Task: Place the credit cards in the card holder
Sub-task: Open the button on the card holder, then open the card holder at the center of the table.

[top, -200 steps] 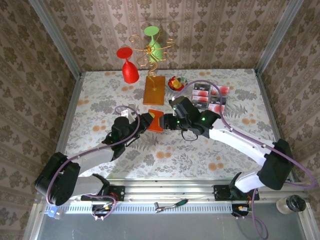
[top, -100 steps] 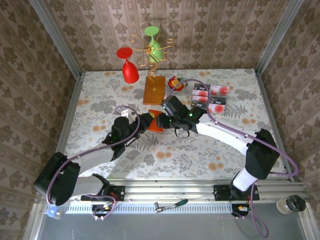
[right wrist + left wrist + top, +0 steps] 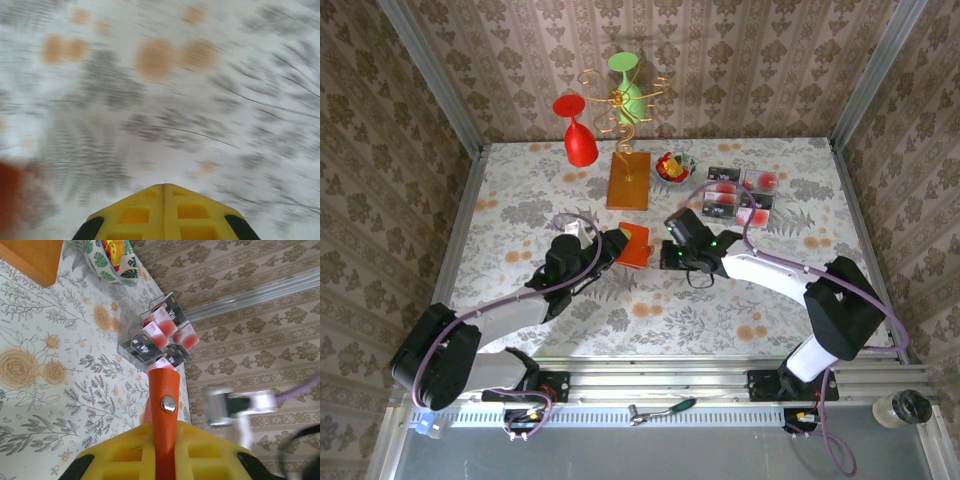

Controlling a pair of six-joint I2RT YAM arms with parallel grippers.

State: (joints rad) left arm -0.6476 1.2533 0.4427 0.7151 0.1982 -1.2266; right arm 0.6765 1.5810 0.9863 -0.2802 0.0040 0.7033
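Observation:
The orange-red card holder (image 3: 636, 244) is held off the table at mid-table, and my left gripper (image 3: 620, 246) is shut on it. In the left wrist view the card holder (image 3: 165, 390) stands edge-on between the yellow fingers (image 3: 125, 452) of the left gripper (image 3: 167, 426), its metal snap facing the camera. The credit cards (image 3: 740, 194) lie together at the back right; in the left wrist view the cards (image 3: 159, 336) are dark and pinkish-white with red spots. My right gripper (image 3: 668, 256) hovers just right of the holder, and in its own blurred view the right gripper (image 3: 164, 186) is shut on nothing.
An orange-brown block (image 3: 628, 180) with a gold wire stand carries a red glass (image 3: 579, 137) and a green glass (image 3: 626, 85) at the back. A small bowl (image 3: 673, 166) of red and yellow pieces sits between the block and the cards. Walls enclose the table.
The right gripper reached left to the card holder half a second ago and has since drawn back to the right. The left gripper kept its hold; the holder now shows one flap.

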